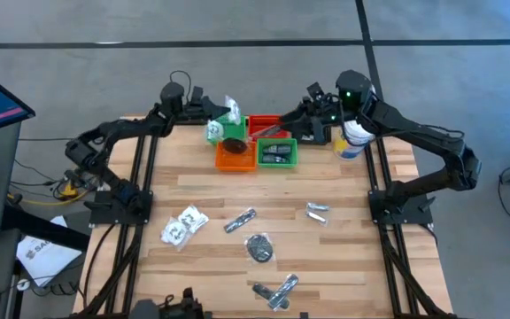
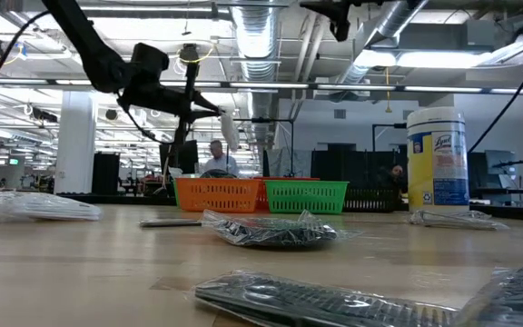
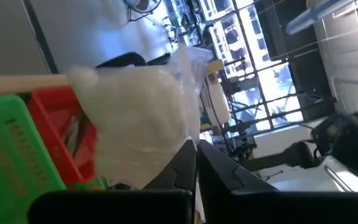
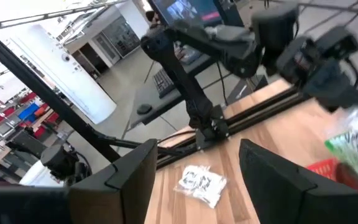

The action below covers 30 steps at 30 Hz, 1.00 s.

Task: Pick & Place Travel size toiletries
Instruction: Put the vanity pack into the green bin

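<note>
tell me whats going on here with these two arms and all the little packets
The left end effector is shut on a clear packet with white contents, holding it above the far-edge trays, near the green tray and the orange tray. The right end effector hangs open and empty by the red tray. Several packets lie loose on the table, not yet sorted.

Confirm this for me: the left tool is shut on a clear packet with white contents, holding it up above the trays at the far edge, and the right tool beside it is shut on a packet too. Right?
Not quite. The left tool is shut on the clear packet with white contents above the trays, but the right tool is open and empty; the right wrist view shows nothing between its fingers.
</note>
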Each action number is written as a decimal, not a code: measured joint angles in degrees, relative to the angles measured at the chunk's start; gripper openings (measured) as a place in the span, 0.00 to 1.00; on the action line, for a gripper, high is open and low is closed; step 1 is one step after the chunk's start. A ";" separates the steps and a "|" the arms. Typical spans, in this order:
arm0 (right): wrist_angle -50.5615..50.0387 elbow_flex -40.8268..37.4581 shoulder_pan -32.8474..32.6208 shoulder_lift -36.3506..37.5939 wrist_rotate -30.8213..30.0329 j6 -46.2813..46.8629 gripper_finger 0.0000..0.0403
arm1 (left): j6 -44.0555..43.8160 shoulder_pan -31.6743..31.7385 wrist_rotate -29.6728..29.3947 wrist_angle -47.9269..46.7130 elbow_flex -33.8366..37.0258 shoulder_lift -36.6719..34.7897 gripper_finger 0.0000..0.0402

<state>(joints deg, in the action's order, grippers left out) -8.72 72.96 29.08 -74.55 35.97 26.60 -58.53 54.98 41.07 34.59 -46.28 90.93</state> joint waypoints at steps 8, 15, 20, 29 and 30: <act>19.10 -12.13 3.54 3.93 4.08 9.55 0.54 | 4.24 1.71 0.83 -10.16 -1.51 1.47 0.00; 21.82 -13.43 5.60 5.03 6.69 11.41 0.55 | 8.34 1.77 0.52 -15.69 -1.51 1.32 0.00; 21.65 -13.43 5.42 5.01 6.91 11.42 0.55 | 11.18 2.97 -1.19 -19.14 -1.51 1.32 0.00; 21.65 -13.43 5.40 4.96 7.63 11.43 0.55 | 17.91 5.52 -2.74 -28.56 -1.51 1.32 0.00; 21.65 -13.43 5.40 4.99 7.65 11.42 0.55 | 18.79 5.62 -2.76 -29.74 -1.51 1.32 0.00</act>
<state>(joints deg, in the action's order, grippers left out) 12.93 59.53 34.48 -69.56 43.62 38.03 -39.74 60.60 38.30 4.85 -47.79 92.25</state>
